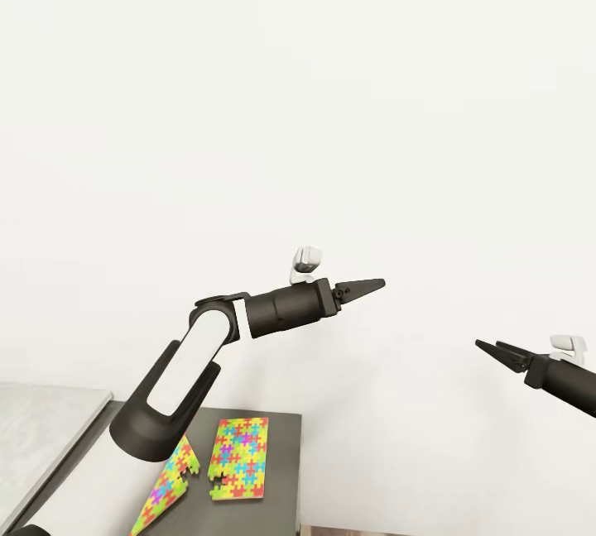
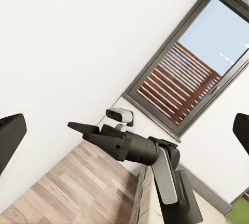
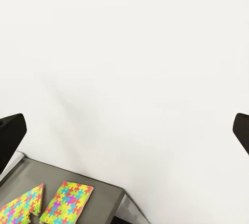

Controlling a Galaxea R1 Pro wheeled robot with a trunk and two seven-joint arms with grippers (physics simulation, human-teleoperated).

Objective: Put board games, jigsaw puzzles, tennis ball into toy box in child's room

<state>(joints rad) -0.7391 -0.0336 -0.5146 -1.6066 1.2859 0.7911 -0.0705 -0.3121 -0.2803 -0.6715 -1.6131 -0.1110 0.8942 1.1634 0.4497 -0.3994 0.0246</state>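
Observation:
Two jigsaw puzzles lie on the dark grey cabinet part of the table (image 1: 281,437). One puzzle (image 1: 240,457) lies flat. The other puzzle (image 1: 170,486) is tilted and partly behind my left arm. The right wrist view shows the same pair, the flat one (image 3: 67,202) and the tilted one (image 3: 21,206). My left gripper (image 1: 377,283) hangs high above the cabinet against the white wall, its fingers (image 2: 10,136) wide apart and empty. My right gripper (image 1: 488,347) floats off to the right of the cabinet, open and empty. The toy box, board games, tennis ball and bed are out of view.
A pale grey desk top (image 1: 41,420) joins the cabinet on the left. The white wall stands close behind both arms. A dark-framed window (image 2: 181,73) and wood-plank floor (image 2: 78,182) appear in the left wrist view, behind my right gripper (image 2: 78,127).

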